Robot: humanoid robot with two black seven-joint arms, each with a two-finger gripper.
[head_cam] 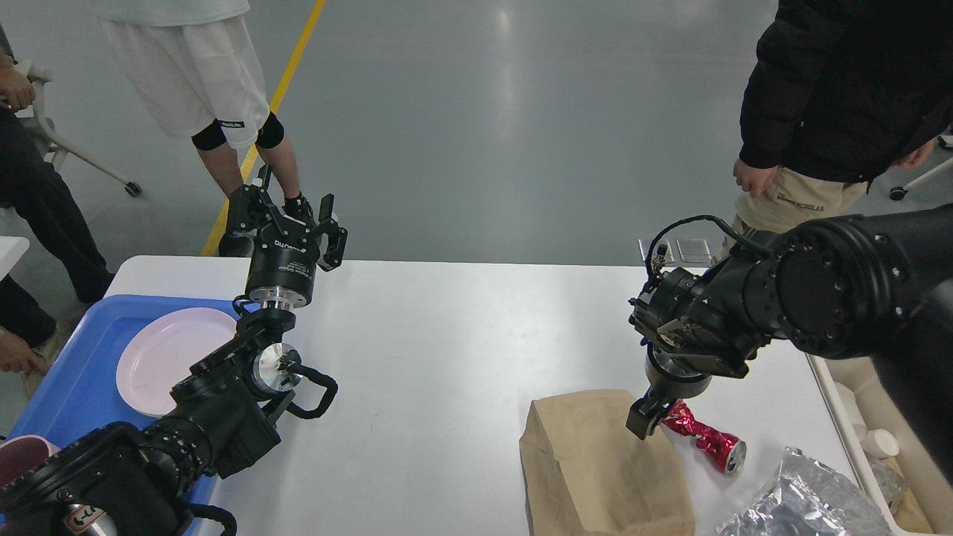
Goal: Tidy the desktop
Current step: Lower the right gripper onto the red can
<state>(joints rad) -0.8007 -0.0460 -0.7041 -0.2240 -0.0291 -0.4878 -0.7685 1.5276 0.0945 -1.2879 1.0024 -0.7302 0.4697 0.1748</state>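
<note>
The white desktop fills the middle of the head view. On its near right lie a brown paper bag, a crushed red can and a crumpled silver foil bag. My right gripper points down at the gap between the bag's far right corner and the can's left end. It is open, but dark and only one finger shows, so I cannot tell whether it touches either. My left gripper is raised over the table's far left edge, open and empty.
A blue tray at the left holds a pink plate and a maroon cup. A beige bin with some trash stands off the right edge. People stand beyond the far edge and at the left.
</note>
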